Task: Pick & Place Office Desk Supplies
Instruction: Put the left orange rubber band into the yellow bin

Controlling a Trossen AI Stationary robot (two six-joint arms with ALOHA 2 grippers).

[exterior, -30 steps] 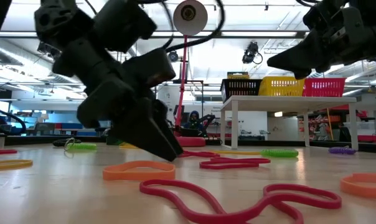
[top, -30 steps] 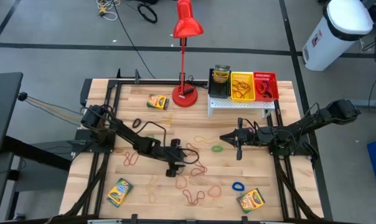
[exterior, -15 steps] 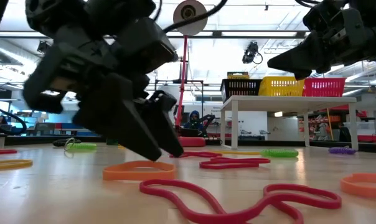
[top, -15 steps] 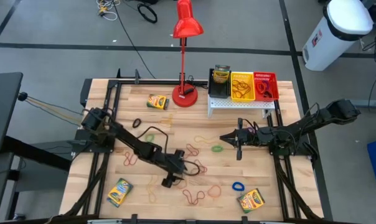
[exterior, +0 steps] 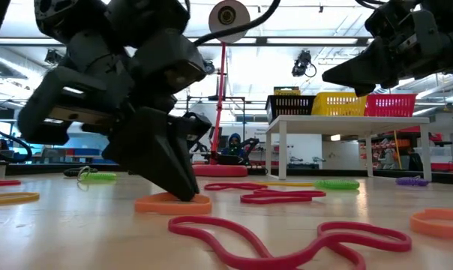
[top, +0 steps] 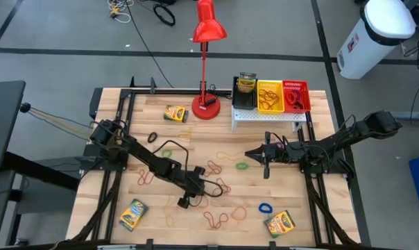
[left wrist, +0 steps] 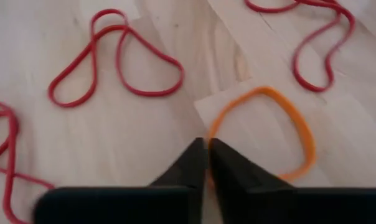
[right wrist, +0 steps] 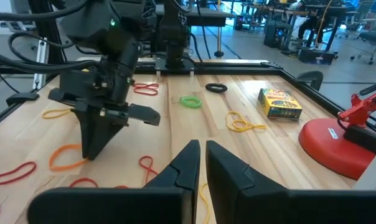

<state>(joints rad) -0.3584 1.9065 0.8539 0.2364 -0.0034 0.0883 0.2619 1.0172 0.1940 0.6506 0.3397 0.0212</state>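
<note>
**A:** What takes up the most room?

**B:** The wooden table (top: 112, 167), with both arms reaching in over it. At its far edge stands a red lamp (top: 205, 62), and beside that a small white stand carrying three mesh bins in a row: black (top: 245, 92), yellow (top: 270, 96) and red (top: 295, 96).

**A:** And the arms?

**B:** The left gripper (top: 184, 202) is low over the middle of the table, its tip down at an orange rubber band (left wrist: 281, 134). The wrist view shows its fingers (left wrist: 191, 165) pressed together right at the near edge of that loop; whether the band is actually pinched between them cannot be told. The right gripper (top: 266, 167) hangs above the table right of centre, its fingers (right wrist: 182, 165) close together with only a narrow slit and nothing between them.

**A:** Where do the supplies lie?

**B:** Three crayon boxes sit apart: one near the lamp base (top: 175, 113), one at the near left (top: 133, 214), one at the near right (top: 280, 223). Rubber bands are scattered across the middle: red loops (left wrist: 116, 65) just beside the orange one, a green one (top: 241, 166) and a blue one (top: 265, 207) nearer the right arm.
</note>
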